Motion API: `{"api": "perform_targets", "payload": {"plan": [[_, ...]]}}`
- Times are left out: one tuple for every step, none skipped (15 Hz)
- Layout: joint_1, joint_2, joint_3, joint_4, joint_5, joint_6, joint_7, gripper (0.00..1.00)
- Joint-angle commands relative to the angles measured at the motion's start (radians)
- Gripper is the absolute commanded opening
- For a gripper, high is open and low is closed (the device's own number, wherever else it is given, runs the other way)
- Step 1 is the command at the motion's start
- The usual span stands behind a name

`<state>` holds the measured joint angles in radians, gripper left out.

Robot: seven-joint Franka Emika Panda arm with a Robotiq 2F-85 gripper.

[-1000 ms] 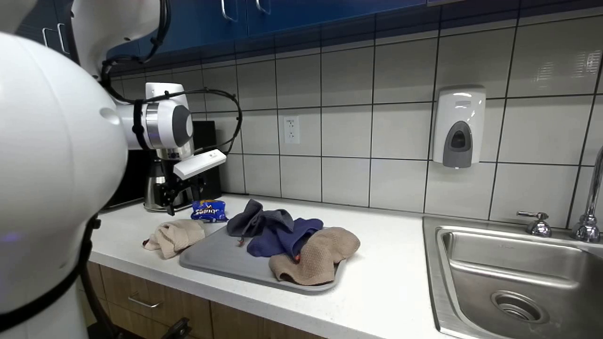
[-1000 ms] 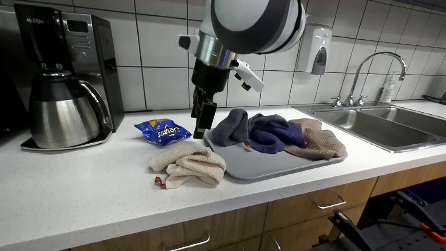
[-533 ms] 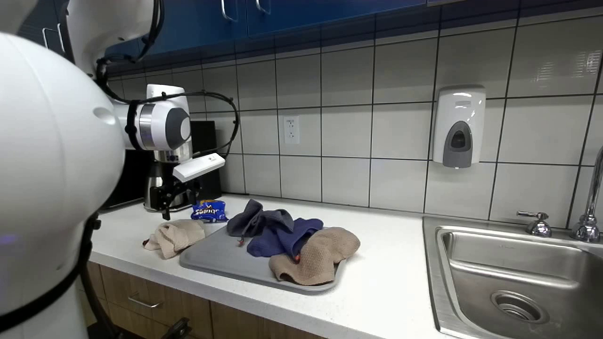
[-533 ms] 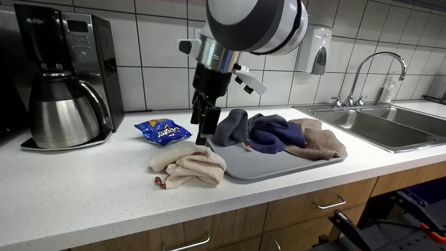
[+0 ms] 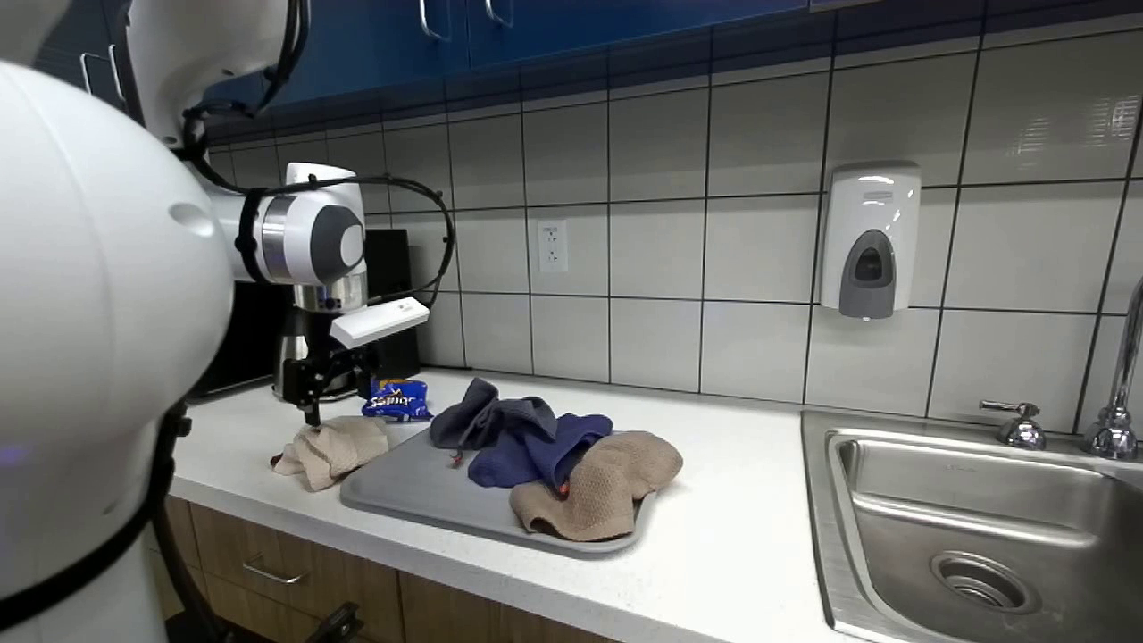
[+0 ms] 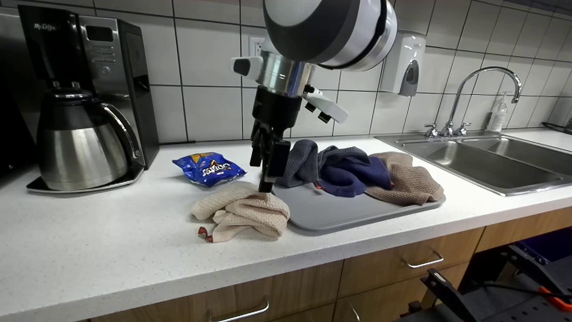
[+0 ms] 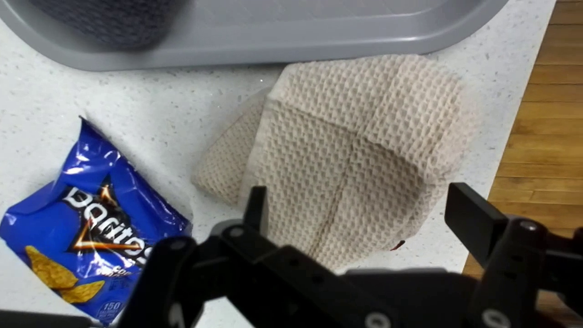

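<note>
White counter (image 6: pixel 111 246) (tiled wall (image 5: pixel 665 250) behind) bears beige cloth (image 7: pixel 346 159).

Your rounded white arm (image 5: pixel 98 313) has dark grey caps (image 5: pixel 335 241), a shiny silver band (image 6: pixel 285 74), black cables (image 5: pixel 296 36) and a blocky black gripper (image 7: pixel 360 207) with screws (image 7: pixel 377 320).

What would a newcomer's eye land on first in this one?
Likely the bright blue Doritos bag on the counter, near the crumpled beige cloth. The open end effector over that cloth also stands out. Alongside, the gray tray bears a dark gray cloth, a navy cloth and a brown cloth.
</note>
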<state>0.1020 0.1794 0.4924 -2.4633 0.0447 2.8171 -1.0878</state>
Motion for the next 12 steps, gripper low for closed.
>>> {"api": "perform_targets", "payload": {"plan": [[0.007, -0.005, -0.017, 0.002, 0.032, -0.048, -0.047, 1.0], [0.008, 0.0, -0.019, 0.004, 0.032, -0.054, -0.047, 1.0], [0.01, 0.004, -0.018, 0.005, 0.032, -0.06, -0.048, 1.0], [0.01, 0.008, -0.017, 0.005, 0.033, -0.065, -0.05, 1.0], [0.015, 0.013, -0.018, 0.007, 0.029, -0.073, -0.045, 1.0], [0.017, 0.017, -0.017, 0.007, 0.028, -0.079, -0.045, 1.0], [0.022, 0.022, -0.019, 0.009, 0.023, -0.084, -0.04, 1.0], [0.025, 0.03, -0.018, 0.012, 0.021, -0.087, -0.037, 1.0], [0.028, 0.036, -0.018, 0.015, 0.018, -0.09, -0.035, 1.0], [0.031, 0.042, -0.02, 0.016, 0.014, -0.09, -0.03, 1.0], [0.036, 0.051, -0.023, 0.018, 0.006, -0.088, -0.022, 1.0], [0.038, 0.058, -0.025, 0.02, 0.003, -0.088, -0.018, 1.0]]}}
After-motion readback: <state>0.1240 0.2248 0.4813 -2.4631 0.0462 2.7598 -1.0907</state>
